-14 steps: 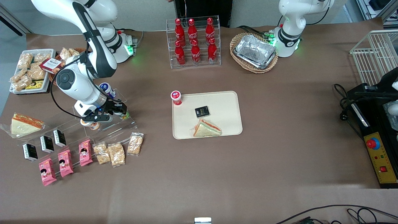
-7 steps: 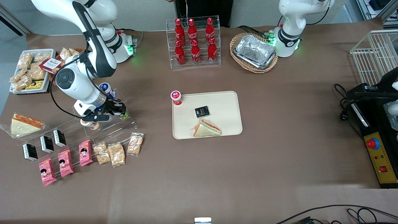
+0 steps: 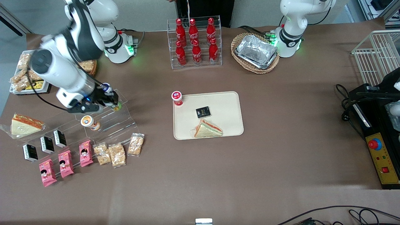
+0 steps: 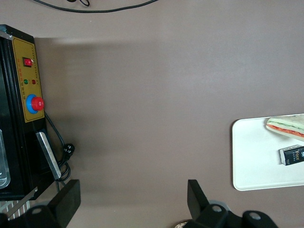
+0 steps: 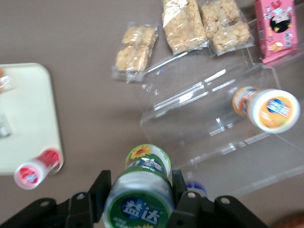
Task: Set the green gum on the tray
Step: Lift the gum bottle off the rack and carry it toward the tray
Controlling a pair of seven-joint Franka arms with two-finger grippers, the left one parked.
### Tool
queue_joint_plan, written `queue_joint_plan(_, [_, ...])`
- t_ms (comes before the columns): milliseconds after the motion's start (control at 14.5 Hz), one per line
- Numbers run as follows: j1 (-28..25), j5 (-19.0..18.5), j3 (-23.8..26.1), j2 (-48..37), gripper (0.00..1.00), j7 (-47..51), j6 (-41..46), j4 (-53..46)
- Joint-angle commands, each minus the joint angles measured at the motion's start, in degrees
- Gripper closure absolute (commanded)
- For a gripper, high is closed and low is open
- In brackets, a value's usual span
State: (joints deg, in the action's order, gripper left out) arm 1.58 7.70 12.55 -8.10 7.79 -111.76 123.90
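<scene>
My right gripper is shut on the green gum, a small bottle with a white-rimmed green lid and a green-yellow label. It holds the bottle lifted above the clear acrylic step rack; in the front view only the bottle's lower end shows past the fingers. The cream-beige tray lies flat at the table's middle, toward the parked arm's end from my gripper. It also shows in the right wrist view and the left wrist view.
A red-lidded bottle stands at the tray's corner. A sandwich and a small black packet lie on the tray. An orange-lidded bottle and a blue-lidded bottle sit on the rack. Snack packets lie nearer the camera.
My gripper has risen off the rack with the green gum and moved away from the camera. The orange-lidded bottle, earlier under the gripper, now shows in full.
</scene>
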Motion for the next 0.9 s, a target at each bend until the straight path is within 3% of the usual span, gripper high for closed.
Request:
queue_joint_plan(0, [0.44, -0.5, 0.02, 0.63, 1.0, 0.21, 16.27, -14.8])
queue_joint_plan(276, [-1.05, -0.32, 2.55, 1.15, 1.0, 6.32, 23.77, -24.75])
queue_joint_plan(621, [-3.6, -0.24, 15.11, 5.27, 1.0, 30.57, 23.35, -28.72])
queue_joint_plan(828, [-9.21, -0.41, 17.59, 9.84, 1.0, 45.42, 19.67, -28.72])
